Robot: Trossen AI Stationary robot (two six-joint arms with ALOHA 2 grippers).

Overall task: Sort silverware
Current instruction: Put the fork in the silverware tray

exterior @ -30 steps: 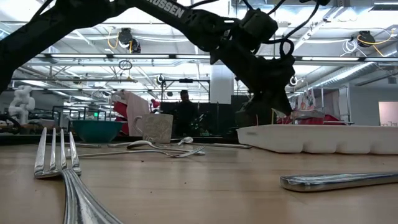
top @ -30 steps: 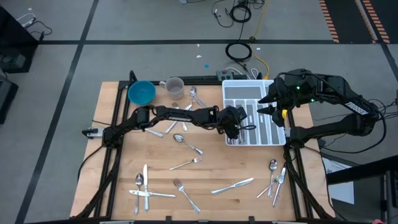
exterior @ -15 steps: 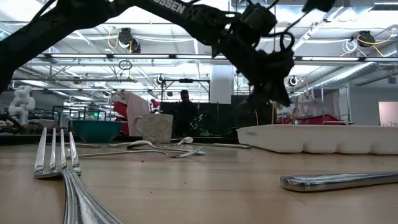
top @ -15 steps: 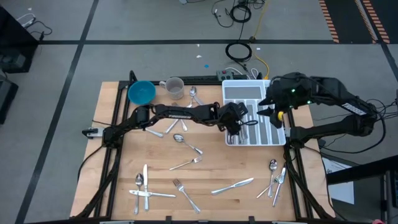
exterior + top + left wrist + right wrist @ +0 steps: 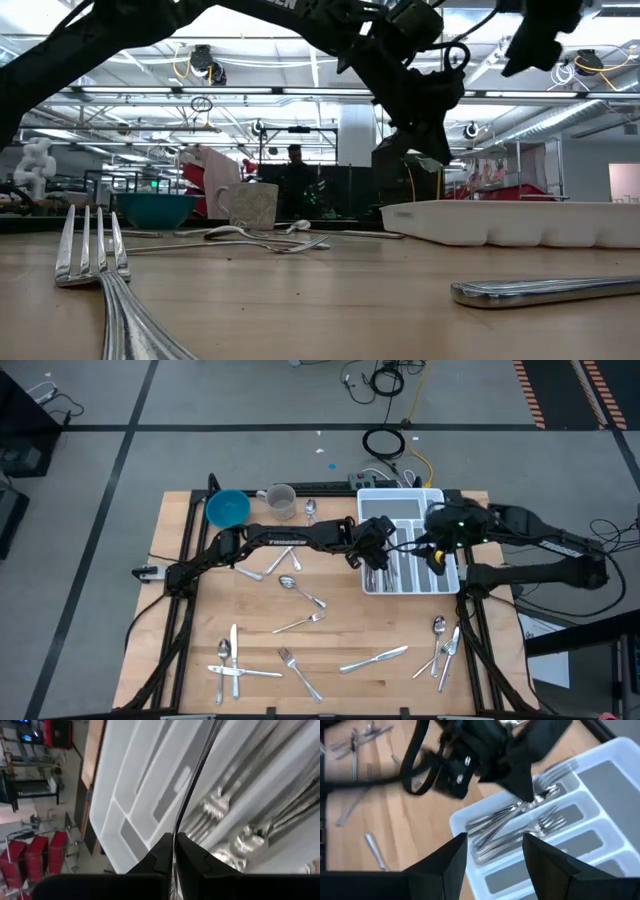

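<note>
Left wrist view: left end effector (image 5: 174,851) clamped on slim shiny fork (image 5: 192,785); right end effector (image 5: 492,851) apart.

Around my wooden tabletop (image 5: 340,615) lies grey floor (image 5: 250,395) with dark lines; cables (image 5: 385,442) coil there, ceiling lights (image 5: 205,60) beyond.

My left arm reaches across the table toward the right side. Left gripper (image 5: 377,557) hangs above the surface, fingers (image 5: 165,851) pinched almost together, only a thin sliver between them. My right arm bends in from the right edge, wrist pointed toward the left arm. Right gripper (image 5: 432,547) hangs just beside the left one, fingers (image 5: 451,856) spread apart, nothing between them.
</note>
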